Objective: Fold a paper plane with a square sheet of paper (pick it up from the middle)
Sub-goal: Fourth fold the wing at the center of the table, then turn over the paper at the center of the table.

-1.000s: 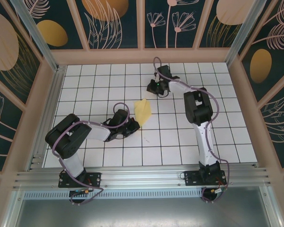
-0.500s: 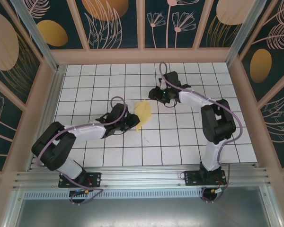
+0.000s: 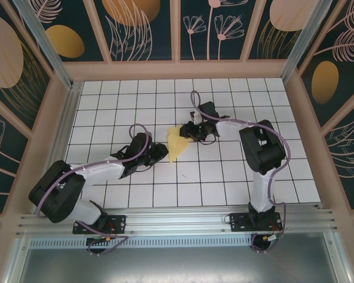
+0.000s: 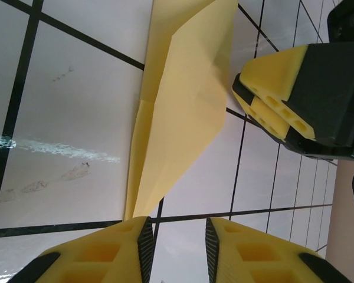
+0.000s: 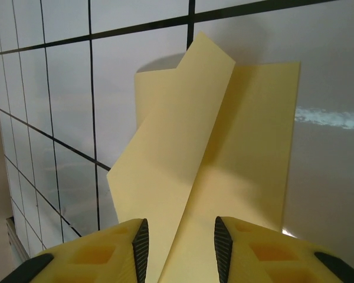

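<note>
Top external: I saw the paper plane lying on the white tiled table, a little left of frame centre, folded and pale yellow. The left gripper sat just beside its lower left edge, arm stretched in from the lower left. The right gripper sat at the plane's upper right edge, arm bent back toward the lower right. From this height I could not tell how either pair of jaws stood.

Left wrist: the paper plane ran from the top centre of the frame down to a narrow tip at lower centre, with a lengthwise crease and one flap raised. The left gripper was at the bottom edge with its jaws apart, bare tile and a grid line showing between the yellow pads. The tip ended just above the left-hand pad, and nothing was clamped. One yellow pad of the right gripper hung at upper right, close beside the plane's edge.

Right wrist: the paper plane filled the centre, one panel tilted up, the other flat on the tile. The right gripper was at the bottom with its jaws parted, and the paper ran down into the gap between the pads. I saw no pinch on it.
</note>
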You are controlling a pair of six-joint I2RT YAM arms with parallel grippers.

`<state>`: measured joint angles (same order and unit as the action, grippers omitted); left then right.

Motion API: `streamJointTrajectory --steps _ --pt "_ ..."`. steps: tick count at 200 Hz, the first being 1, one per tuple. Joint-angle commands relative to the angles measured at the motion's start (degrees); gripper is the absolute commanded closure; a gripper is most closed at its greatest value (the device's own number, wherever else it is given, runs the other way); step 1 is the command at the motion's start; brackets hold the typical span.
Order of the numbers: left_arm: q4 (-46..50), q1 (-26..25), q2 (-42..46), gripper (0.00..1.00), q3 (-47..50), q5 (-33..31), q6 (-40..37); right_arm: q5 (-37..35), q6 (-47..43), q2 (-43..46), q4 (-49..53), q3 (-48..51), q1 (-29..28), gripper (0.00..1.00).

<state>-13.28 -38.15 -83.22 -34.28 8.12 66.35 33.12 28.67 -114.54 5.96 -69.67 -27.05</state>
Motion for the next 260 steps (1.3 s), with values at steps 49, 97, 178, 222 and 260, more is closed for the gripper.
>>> streamJointTrajectory --steps 49,97,178,222,260 --pt "0.3 0.1 -3.9 0.64 -1.0 -1.9 1.0 2.1 1.1 -5.0 -1.0 -4.8 -1.8 0.65" --pt "0.1 0.4 -6.0 0.61 -1.6 -2.1 0.6 1.7 1.1 -5.9 -0.1 -6.7 -2.6 0.68" --pt "0.1 1.5 -9.3 0.58 -5.6 -5.5 0.3 0.8 3.2 -7.3 1.2 -7.9 -3.5 0.69" --pt "-0.9 2.2 -10.7 0.58 -5.5 -6.2 1.1 2.5 3.6 -7.6 0.7 -8.1 -4.0 0.78" --pt "0.2 3.0 -8.5 0.57 -4.1 -6.6 1.2 0.8 2.8 -5.9 1.5 -7.8 -4.0 0.98"
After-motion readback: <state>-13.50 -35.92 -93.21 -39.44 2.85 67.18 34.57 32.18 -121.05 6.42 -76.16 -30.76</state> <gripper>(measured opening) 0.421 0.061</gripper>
